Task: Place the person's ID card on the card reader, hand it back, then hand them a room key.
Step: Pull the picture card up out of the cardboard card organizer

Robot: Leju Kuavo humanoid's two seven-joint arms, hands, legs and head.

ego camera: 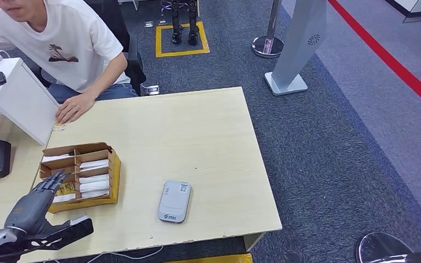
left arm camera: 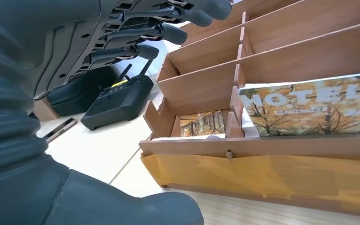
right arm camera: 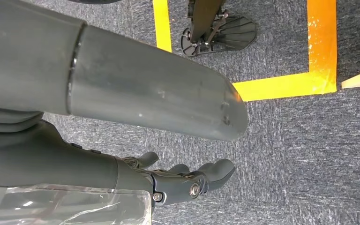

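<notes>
Brown cardboard makes up the key box (ego camera: 80,176) on the pale surface (ego camera: 197,142) in the head view, and the left hand (ego camera: 43,190) hovers at its near corner, fingers spread and holding nothing. The card reader (ego camera: 174,201) lies well apart, near the front edge. The ID card (ego camera: 58,127) sits under the person's hand (ego camera: 75,107) at the far side, so a reach there may bump the white stand (ego camera: 16,96) beside it.

From the left wrist, the fingers (left arm camera: 168,33) hang above the box dividers (left arm camera: 236,82); a key sleeve (left arm camera: 309,110) stands tight in its slot, so I judge it could snag or drag the light box. A black device (left arm camera: 119,101) sits just beyond.

At the right wrist, the right hand (right arm camera: 187,180) hangs over carpet (right arm camera: 309,154), loosely open, empty.
</notes>
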